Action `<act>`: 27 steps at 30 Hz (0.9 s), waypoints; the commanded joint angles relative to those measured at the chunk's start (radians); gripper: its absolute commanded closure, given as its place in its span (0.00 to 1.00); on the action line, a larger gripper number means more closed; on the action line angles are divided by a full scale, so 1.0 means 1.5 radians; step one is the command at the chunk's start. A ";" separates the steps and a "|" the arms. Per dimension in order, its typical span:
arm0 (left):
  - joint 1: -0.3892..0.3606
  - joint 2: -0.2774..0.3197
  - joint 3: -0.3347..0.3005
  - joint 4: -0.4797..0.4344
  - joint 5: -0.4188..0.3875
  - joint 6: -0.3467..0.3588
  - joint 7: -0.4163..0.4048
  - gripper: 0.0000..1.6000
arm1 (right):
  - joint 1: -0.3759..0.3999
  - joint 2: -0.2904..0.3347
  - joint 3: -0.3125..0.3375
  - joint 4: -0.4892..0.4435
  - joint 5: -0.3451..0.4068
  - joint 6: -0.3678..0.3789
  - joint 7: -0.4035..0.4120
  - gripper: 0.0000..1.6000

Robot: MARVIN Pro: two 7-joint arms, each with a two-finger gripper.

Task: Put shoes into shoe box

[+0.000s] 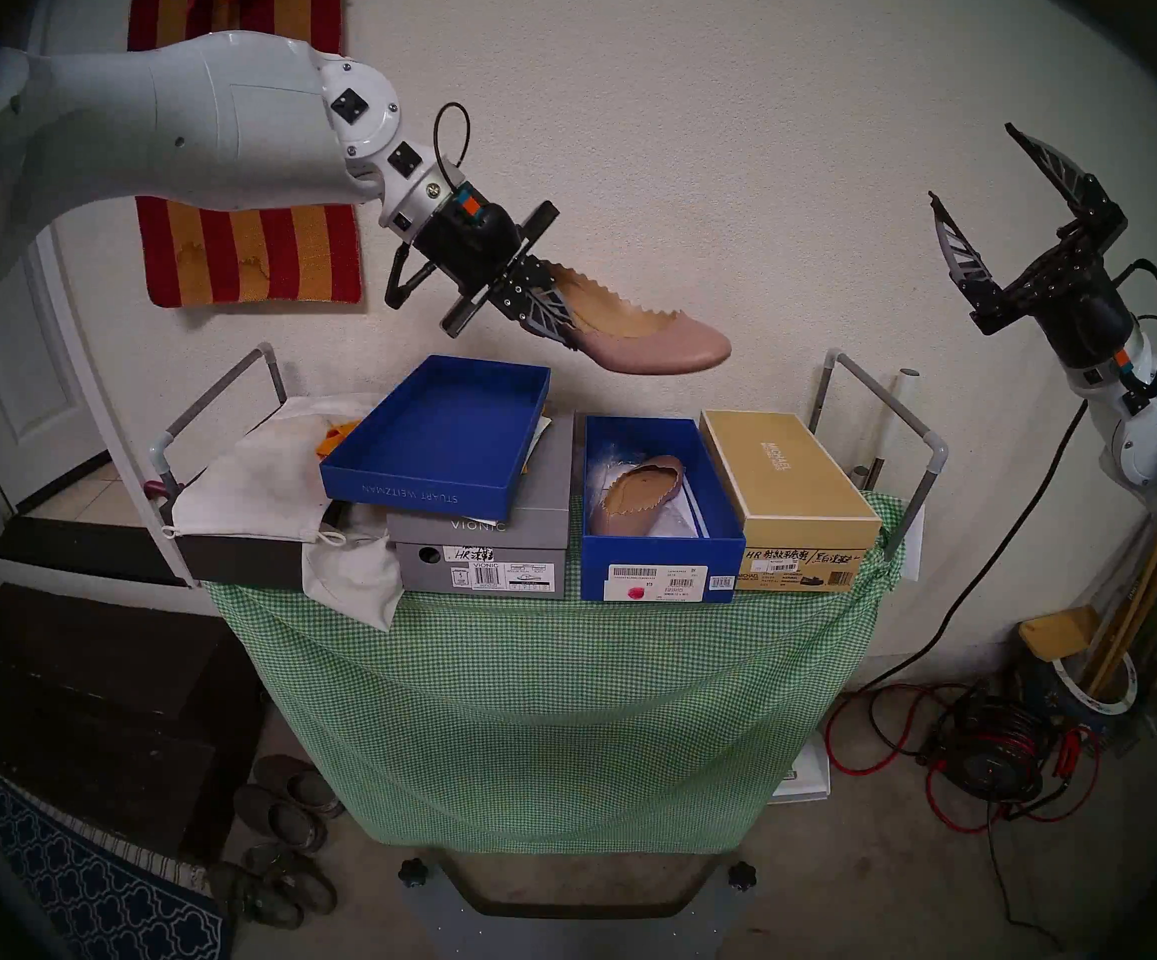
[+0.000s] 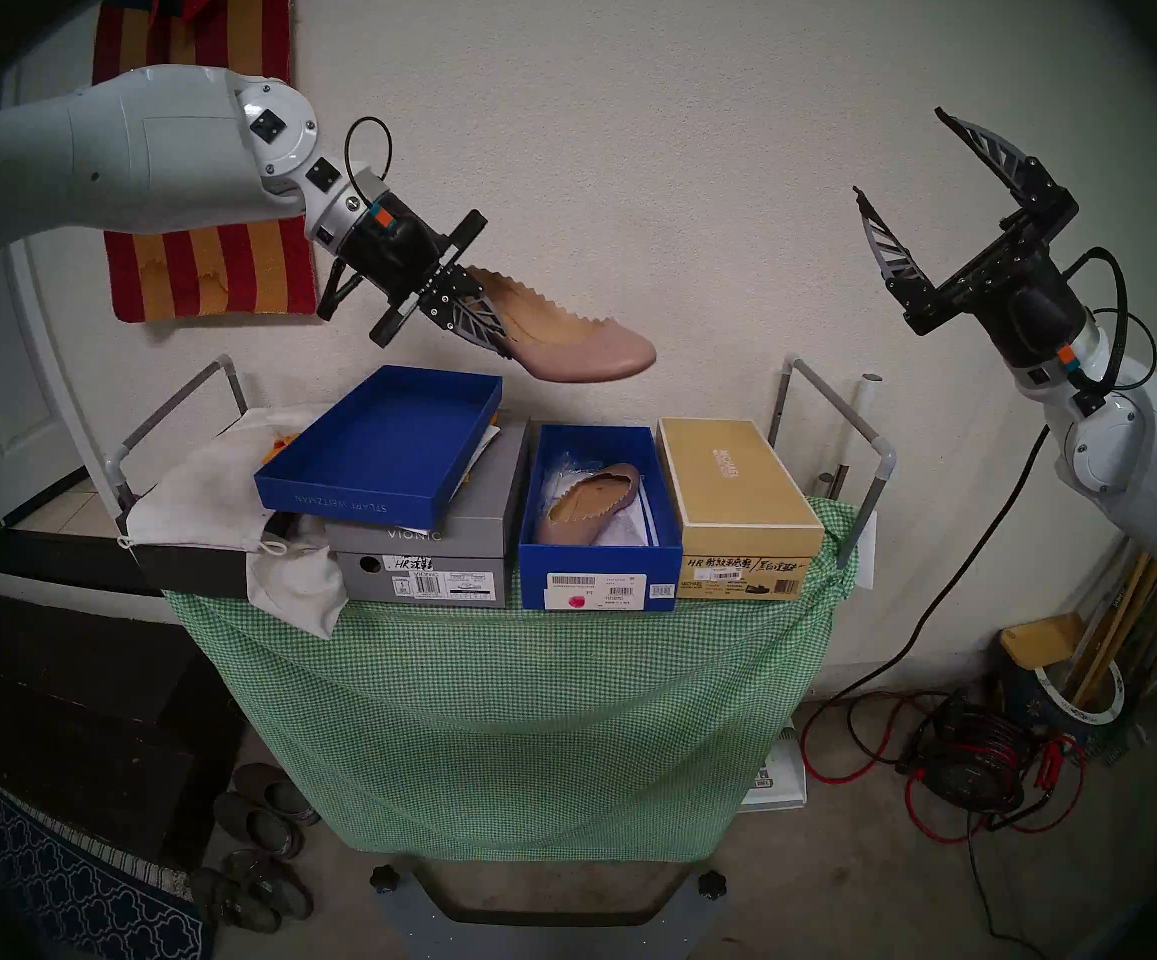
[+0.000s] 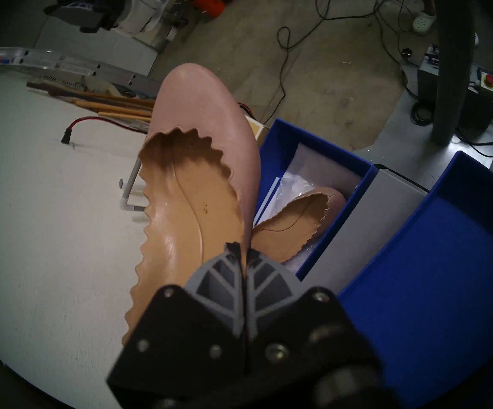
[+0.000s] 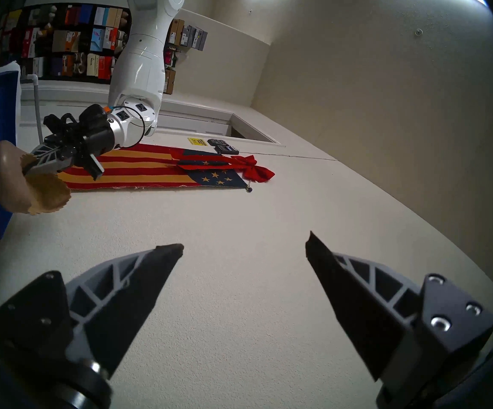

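My left gripper (image 1: 565, 332) is shut on the side rim near the heel of a dusty-pink ballet flat (image 1: 659, 345) and holds it in the air, toe to the right, above and behind the deep royal-blue shoe box (image 1: 659, 557). The wrist view shows the fingers (image 3: 224, 269) pinching the scalloped rim of this flat (image 3: 204, 128). The other pink flat (image 1: 638, 498) lies inside the box on white paper; it also shows in the left wrist view (image 3: 298, 219). My right gripper (image 1: 977, 169) is open and empty, raised high at the right, fingers pointing up.
A shallow blue tray lettered STUART WEITZMAN (image 1: 437, 439) rests on a grey VIONIC box (image 1: 486, 557) left of the shoe box. A tan box (image 1: 790, 494) stands on its right. White cloth bags (image 1: 250, 487) lie at the left. Metal rails (image 1: 922, 446) flank the green-checked table (image 1: 527, 695).
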 commanded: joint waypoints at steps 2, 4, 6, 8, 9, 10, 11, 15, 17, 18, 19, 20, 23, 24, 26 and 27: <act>0.006 -0.038 0.002 0.020 0.066 -0.044 0.024 1.00 | -0.006 -0.002 -0.001 0.003 -0.035 0.001 -0.054 0.00; 0.014 -0.044 0.007 0.024 0.088 -0.052 0.032 1.00 | -0.007 -0.002 0.000 0.003 -0.044 0.001 -0.057 0.00; 0.023 -0.051 0.014 0.028 0.111 -0.060 0.038 1.00 | -0.008 -0.002 0.001 0.004 -0.050 0.001 -0.059 0.00; 0.038 -0.057 0.029 0.036 0.140 -0.064 0.042 1.00 | -0.008 -0.002 0.002 0.005 -0.056 0.001 -0.057 0.00; 0.045 -0.059 0.034 0.041 0.149 -0.066 0.047 1.00 | -0.009 -0.002 0.003 0.005 -0.058 0.001 -0.057 0.00; 0.051 -0.062 0.039 0.046 0.161 -0.069 0.052 1.00 | -0.009 -0.002 0.003 0.005 -0.061 0.001 -0.057 0.00; 0.055 -0.064 0.044 0.050 0.171 -0.073 0.055 1.00 | -0.009 -0.002 0.004 0.005 -0.063 0.001 -0.057 0.00; 0.072 -0.081 0.056 0.073 0.218 -0.075 0.076 1.00 | -0.011 -0.002 0.006 0.007 -0.074 0.001 -0.060 0.00; 0.079 -0.093 0.059 0.085 0.241 -0.075 0.085 1.00 | -0.012 -0.002 0.007 0.007 -0.078 0.001 -0.061 0.00; 0.081 -0.098 0.060 0.089 0.249 -0.075 0.087 1.00 | -0.012 -0.002 0.008 0.007 -0.080 0.001 -0.060 0.00; 0.084 -0.103 0.060 0.094 0.258 -0.075 0.091 1.00 | -0.013 -0.002 0.009 0.008 -0.082 0.001 -0.061 0.00; 0.087 -0.107 0.060 0.099 0.265 -0.075 0.095 1.00 | -0.013 -0.002 0.009 0.008 -0.084 0.001 -0.062 0.00; 0.091 -0.122 0.056 0.117 0.290 -0.075 0.107 1.00 | -0.015 -0.002 0.012 0.009 -0.090 0.001 -0.064 0.00; 0.091 -0.127 0.055 0.124 0.297 -0.075 0.111 1.00 | -0.016 -0.002 0.012 0.009 -0.092 0.001 -0.064 0.00; 0.089 -0.136 0.053 0.138 0.311 -0.075 0.118 1.00 | -0.016 -0.002 0.014 0.009 -0.095 0.001 -0.065 0.00; 0.090 -0.140 0.052 0.146 0.319 -0.075 0.123 1.00 | -0.017 -0.002 0.014 0.009 -0.097 0.001 -0.066 0.00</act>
